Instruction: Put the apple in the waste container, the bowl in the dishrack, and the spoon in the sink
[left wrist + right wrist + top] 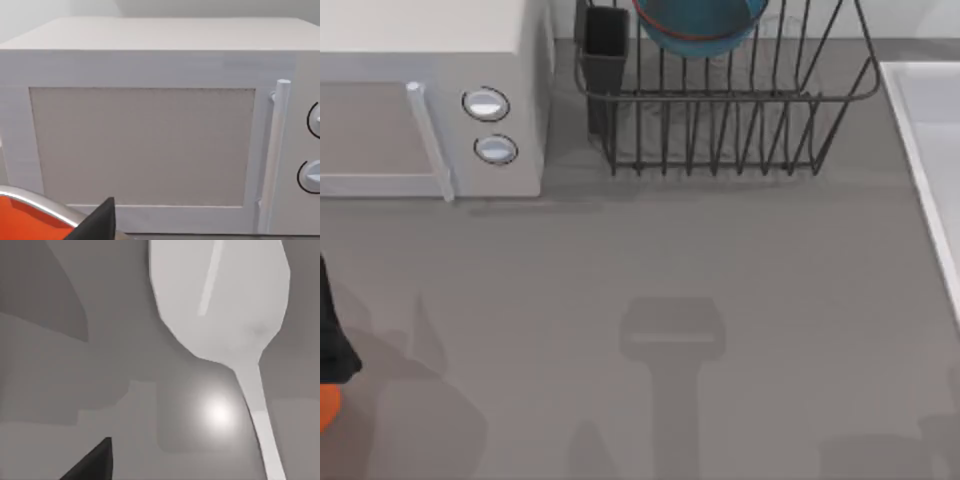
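1. Looming close in the right wrist view, the spoon [225, 305] shows its pale oval scoop and thin handle over a grey surface [60, 390] with a bright glare spot.
2. One dark fingertip [92, 462] of the right claw sits at that view's edge; whether the claw is clenched or released, I cannot tell.
3. From above, the bowl [700, 25] rests inside the dishrack [720, 120], beside its dark utensil cup [605, 60].
4. At the top view's right edge lies the sink [930, 130].
5. At the far left, part of the left arm [332, 350] shows; its wrist view faces the white microwave [150, 135], and its claw's state cannot be told.
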You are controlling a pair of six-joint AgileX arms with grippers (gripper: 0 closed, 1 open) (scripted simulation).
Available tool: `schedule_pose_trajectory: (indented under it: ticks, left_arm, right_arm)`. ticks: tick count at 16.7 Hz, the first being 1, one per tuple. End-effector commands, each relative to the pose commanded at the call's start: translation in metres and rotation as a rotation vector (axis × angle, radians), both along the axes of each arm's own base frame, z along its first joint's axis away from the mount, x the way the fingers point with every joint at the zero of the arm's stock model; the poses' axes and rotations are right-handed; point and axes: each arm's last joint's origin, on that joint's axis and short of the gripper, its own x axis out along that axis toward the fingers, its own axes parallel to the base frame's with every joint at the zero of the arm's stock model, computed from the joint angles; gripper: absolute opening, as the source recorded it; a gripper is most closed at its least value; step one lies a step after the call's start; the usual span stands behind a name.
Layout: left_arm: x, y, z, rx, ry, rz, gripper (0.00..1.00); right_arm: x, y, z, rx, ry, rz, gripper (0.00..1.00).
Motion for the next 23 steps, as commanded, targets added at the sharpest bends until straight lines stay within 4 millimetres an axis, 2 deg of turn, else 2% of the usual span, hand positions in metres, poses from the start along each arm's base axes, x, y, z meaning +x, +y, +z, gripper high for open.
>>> schedule_pose_trajectory:
  ticks: [3, 7, 10, 16, 19, 23]
  left_arm:
    - [0.0, 0.0, 0.0, 0.0, 0.0, 0.0, 1.0]
    - [0.0, 0.0, 0.0, 0.0, 0.0, 0.0, 1.0]
    - [0.0, 0.0, 0.0, 0.0, 0.0, 0.0, 1.0]
    - [0.0, 0.0, 0.0, 0.0, 0.0, 0.0, 1.0]
    - [0.0, 0.0, 0.0, 0.0, 0.0, 0.0, 1.0]
    - [0.0, 0.0, 0.0, 0.0, 0.0, 0.0, 1.0]
  right_arm:
    - [0.012, -0.017, 0.008, 0.013, 0.087, 0.182, 1.0]
    - [0.023, -0.037, 0.028, 0.008, 0.066, 0.316, 1.0]
    - [0.026, -0.043, 0.038, -0.008, 0.034, 0.346, 1.0]
    - [0.026, -0.043, 0.037, -0.007, 0.036, 0.349, 1.0]
    - [0.029, -0.044, 0.022, -0.007, 0.036, 0.346, 1.0]
    - [0.032, -0.046, -0.019, -0.009, 0.032, 0.346, 1.0]
